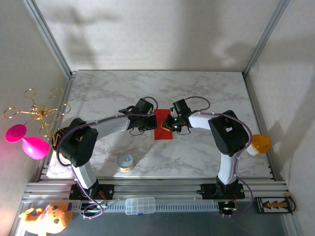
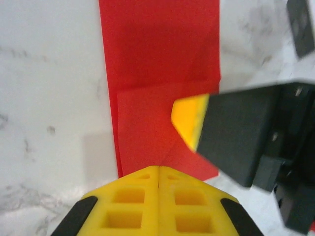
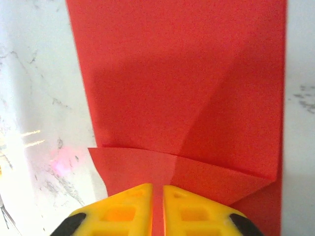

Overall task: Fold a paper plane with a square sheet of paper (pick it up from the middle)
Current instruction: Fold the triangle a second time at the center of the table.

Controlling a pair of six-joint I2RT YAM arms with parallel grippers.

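Observation:
The square sheet of paper (image 1: 161, 132) lies folded into a narrow bright red rectangle at the table's middle. My left gripper (image 1: 150, 122) is at its left edge and my right gripper (image 1: 170, 124) at its right edge. In the left wrist view the paper (image 2: 157, 59) shows diagonal creases, and the left gripper (image 2: 158, 168) has its yellow jaws shut tight, tips held above the paper's near edge. The right gripper's yellow fingertip (image 2: 189, 120) rests on the sheet just ahead. In the right wrist view a folded flap (image 3: 147, 164) lies before the right gripper (image 3: 157, 187), whose jaws stand a narrow slit apart, with red in the gap.
A small round tin (image 1: 126, 162) stands on the marble table (image 1: 98, 93) near the front left. A clear plastic box (image 1: 140, 205) lies on the front rail. A pink toy (image 1: 27, 140) and gold wire frame (image 1: 39, 110) hang off the left, an orange object (image 1: 260, 143) at the right.

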